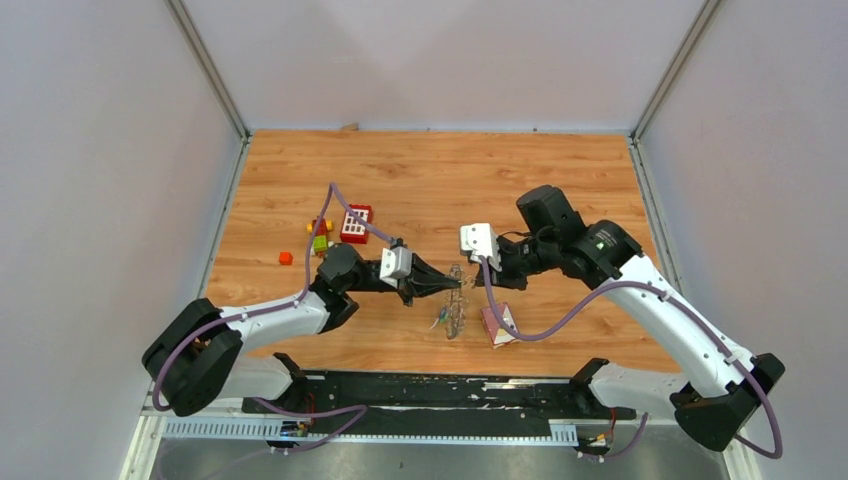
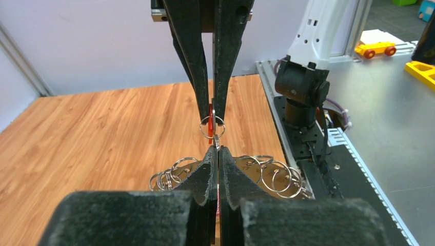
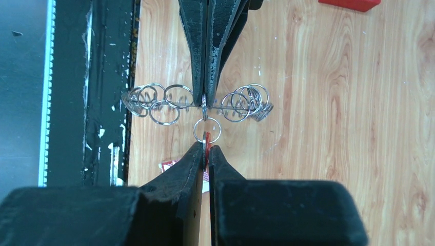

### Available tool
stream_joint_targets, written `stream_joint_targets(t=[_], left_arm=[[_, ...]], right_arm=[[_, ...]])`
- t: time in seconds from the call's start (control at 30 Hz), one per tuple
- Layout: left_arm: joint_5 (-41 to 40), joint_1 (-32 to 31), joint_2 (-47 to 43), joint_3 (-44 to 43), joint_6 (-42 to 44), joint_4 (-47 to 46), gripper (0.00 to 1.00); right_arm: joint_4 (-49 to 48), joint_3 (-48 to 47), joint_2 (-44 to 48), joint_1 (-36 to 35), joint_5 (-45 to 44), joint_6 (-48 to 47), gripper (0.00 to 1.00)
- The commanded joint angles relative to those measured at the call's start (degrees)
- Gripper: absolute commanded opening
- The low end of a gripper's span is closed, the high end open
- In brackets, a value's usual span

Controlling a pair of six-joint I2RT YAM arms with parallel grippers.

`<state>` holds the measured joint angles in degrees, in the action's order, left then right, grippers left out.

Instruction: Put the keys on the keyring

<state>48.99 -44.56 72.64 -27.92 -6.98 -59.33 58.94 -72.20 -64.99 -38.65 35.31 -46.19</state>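
Now | left gripper (image 2: 218,151) pinched tight on upright keyring (image 3: 233,106) | right gripper (image 3: 206,149) clamped on red-tagged key (image 2: 210,126) | loop touching keyring

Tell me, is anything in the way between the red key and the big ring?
Nothing visible. The right hand pinches the red-tagged silvery key, its small loop right by the large grey metal keyring fringed with wire loops, which the left hand clamps just beside that spot.
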Motion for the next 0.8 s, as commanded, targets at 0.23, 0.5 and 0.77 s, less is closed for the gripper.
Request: stream_joint_targets(t=[0.23, 0.5, 0.77], left_arm=[[-10.46, 2.26, -2.51, -0.98, 6.38, 6.42, 0.23], [-17.78, 7.69, -7.00, 0.75, 6.76, 10.41, 0.66], [-31.59, 16.53, -9.21, -2.10, 0.05, 19.06, 0.79]], right_arm=[[3.51, -6.64, -4.81, -4.87, -14.63, -0.39, 0.00], [4.13, -13.46, -13.95, -6.75, -18.32, 0.83, 0.00], [3.05, -22.26, -22.76, -10.53, -20.58, 0.01, 0.00]])
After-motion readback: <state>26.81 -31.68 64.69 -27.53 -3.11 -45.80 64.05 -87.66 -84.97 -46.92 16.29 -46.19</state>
